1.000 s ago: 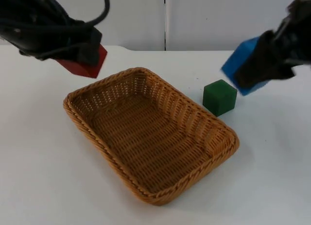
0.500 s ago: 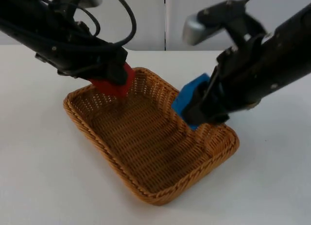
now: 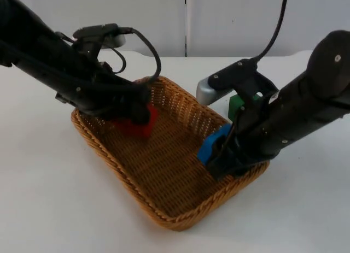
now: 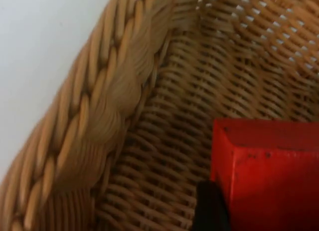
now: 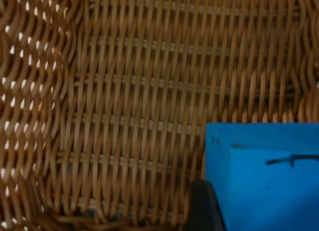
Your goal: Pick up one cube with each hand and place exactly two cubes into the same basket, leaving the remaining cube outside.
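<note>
My left tool (image 3: 136, 115) is down inside the wicker basket (image 3: 164, 209), at its far left end, and it is closed on the red cube (image 3: 139, 124). In the top view the cube sits low over the woven floor, just beside the far rim; whether it touches the floor I cannot tell. From my left wrist the red cube (image 4: 266, 173) is close up against one black fingertip (image 4: 212, 208), with the basket's thick braided rim (image 4: 107, 116) and its inner wall rising beside it.

My right tool (image 3: 219, 152) reaches over the basket's right side and is closed on the blue cube (image 3: 210, 146), which hangs just inside the right wall, above the weave. From my right wrist the blue cube (image 5: 264, 176) is pressed next to a black fingertip (image 5: 202, 208), with the basket floor (image 5: 139, 106) spread out under it.

The green cube (image 3: 236, 104) stands on the white desk (image 3: 49, 198) outside the basket, near its far right edge, mostly hidden behind my right arm.
</note>
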### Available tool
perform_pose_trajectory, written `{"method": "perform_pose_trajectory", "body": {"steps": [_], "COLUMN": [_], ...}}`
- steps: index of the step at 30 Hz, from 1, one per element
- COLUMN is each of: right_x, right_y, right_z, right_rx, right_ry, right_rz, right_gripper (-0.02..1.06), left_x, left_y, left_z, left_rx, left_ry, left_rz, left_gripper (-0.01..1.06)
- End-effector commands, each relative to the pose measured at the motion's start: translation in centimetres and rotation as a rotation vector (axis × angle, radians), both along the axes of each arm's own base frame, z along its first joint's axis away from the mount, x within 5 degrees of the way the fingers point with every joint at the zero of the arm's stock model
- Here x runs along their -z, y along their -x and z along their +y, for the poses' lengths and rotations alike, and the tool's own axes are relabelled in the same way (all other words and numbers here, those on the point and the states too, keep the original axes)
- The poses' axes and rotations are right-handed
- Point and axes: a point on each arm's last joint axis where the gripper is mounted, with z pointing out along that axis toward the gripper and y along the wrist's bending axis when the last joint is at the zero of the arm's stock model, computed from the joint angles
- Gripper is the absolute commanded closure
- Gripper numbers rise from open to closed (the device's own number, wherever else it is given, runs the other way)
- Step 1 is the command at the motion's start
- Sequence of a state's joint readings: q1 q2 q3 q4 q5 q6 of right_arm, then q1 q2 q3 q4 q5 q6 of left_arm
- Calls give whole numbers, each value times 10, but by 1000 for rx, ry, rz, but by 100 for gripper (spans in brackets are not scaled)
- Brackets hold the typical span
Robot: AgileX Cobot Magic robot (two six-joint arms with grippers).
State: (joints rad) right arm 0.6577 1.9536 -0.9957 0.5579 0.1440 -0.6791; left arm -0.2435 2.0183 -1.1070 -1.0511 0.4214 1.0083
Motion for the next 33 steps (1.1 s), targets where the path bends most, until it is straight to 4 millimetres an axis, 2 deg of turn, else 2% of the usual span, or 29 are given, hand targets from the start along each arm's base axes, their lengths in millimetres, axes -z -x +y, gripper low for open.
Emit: {"method": "perform_pose_trajectory", "body": {"steps": [1,4,5,8,9,10,11,13,15,16,17,18,20,21,24,26,28,33], "right_x": [-4,-4,-4,-4,-4,-4,-4,-4,-4,-4,-4,-4,-4,-4,-9,-18,-21,-68], "right_y": [-2,-2,-2,-2,-2,-2,-2,-2,-2,-2,-2,-2,-2,-2,-2,-2,-2,3], "right_z": [3,3,3,3,3,3,3,3,3,3,3,3,3,3,3,3,3,0], "right_rx": [-2,-2,-2,-2,-2,-2,-2,-2,-2,-2,-2,-2,-2,-2,-2,-2,-2,-7], "right_ry": [-11,-11,-11,-11,-11,-11,-11,-11,-11,-11,-11,-11,-11,-11,-18,-34,-38,-113], "right_rz": [-38,-38,-38,-38,-38,-38,-38,-38,-38,-38,-38,-38,-38,-38,-47,-67,-72,-156], "right_gripper": [104,100,96,72,72,65,63,52,45,45,43,42,40,40,38,38,38,38], "left_x": [0,0,0,0,0,0,0,0,0,0,0,0,0,0,-4,-10,-12,-49], "left_y": [-2,-2,-2,-2,-2,-2,-2,-1,-1,-1,-1,-1,0,0,0,1,1,4], "left_z": [-3,-3,-3,-3,-3,-3,-3,-4,-4,-4,-4,-4,-5,-5,-5,-6,-6,-4], "left_rx": [-16,-18,-17,-13,-13,-13,-13,-8,-4,-4,-3,-1,1,1,2,9,9,24], "left_ry": [17,14,14,15,15,15,15,20,23,23,24,25,30,30,41,50,51,67], "left_rz": [-4,-8,-8,-7,-7,-7,-7,-2,2,2,3,5,9,9,7,-2,-8,-101], "left_gripper": [105,105,105,105,105,105,104,96,83,83,68,63,43,43,17,10,9,9]}}
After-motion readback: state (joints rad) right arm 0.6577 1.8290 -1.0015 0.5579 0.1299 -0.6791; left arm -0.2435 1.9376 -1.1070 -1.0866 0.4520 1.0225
